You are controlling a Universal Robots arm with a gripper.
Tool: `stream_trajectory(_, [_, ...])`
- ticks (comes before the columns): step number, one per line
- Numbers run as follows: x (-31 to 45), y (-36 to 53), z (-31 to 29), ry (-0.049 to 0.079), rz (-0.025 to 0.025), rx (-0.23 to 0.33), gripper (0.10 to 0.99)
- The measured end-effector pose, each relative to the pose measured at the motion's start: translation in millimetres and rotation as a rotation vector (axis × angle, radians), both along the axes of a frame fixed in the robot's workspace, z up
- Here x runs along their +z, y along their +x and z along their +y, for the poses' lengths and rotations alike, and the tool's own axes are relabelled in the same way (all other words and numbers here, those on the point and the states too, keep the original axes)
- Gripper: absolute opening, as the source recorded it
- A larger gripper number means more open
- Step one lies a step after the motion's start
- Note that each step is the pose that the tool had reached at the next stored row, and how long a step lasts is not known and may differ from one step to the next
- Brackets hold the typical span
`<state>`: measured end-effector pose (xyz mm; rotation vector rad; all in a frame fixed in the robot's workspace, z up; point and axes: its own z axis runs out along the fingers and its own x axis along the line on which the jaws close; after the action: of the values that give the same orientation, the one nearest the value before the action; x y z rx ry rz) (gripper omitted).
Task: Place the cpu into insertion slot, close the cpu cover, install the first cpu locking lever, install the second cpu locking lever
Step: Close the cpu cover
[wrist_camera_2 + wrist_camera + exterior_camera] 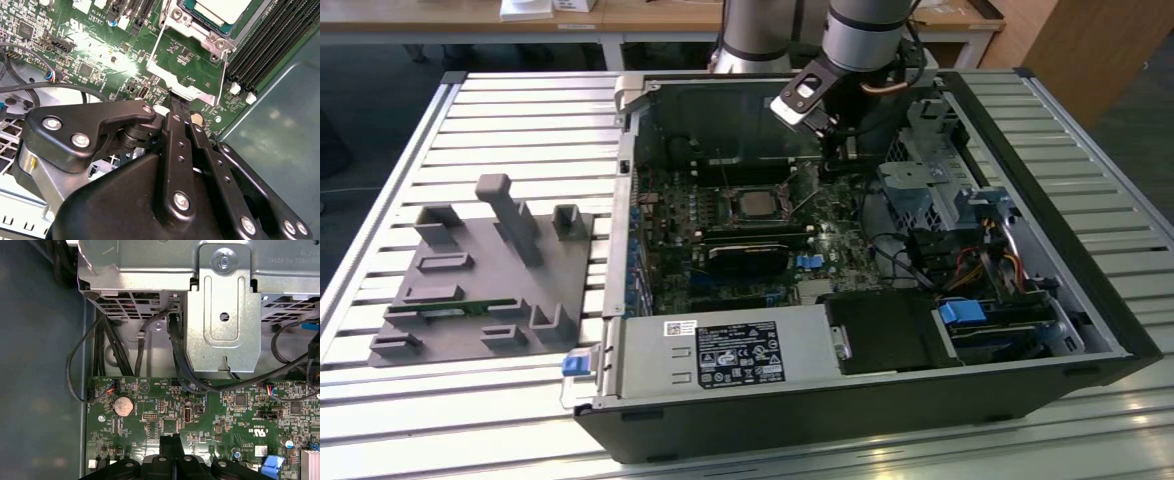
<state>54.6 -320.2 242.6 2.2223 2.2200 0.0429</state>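
The cpu (220, 10) sits in the insertion slot (194, 26), just ahead of gripper (176, 102). The cpu cover (187, 91) is tilted open btwn them, w/ fingers (171, 132) pressed together on its free edge. Green board (200, 410) is beneath.

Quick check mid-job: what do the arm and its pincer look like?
The arm is a silver-grey cylinder ending in a black wrist. Its pincer is matte black: two narrow fingers on flat linkage bars, pinned with silver screw heads. A white-and-black block is mounted at the wrist.
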Motion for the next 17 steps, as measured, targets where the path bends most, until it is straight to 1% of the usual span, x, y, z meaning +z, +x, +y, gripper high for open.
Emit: stream_trajectory(17, [0.0,-7.7,0.0,0.000,0.0000,0.000,0.106])
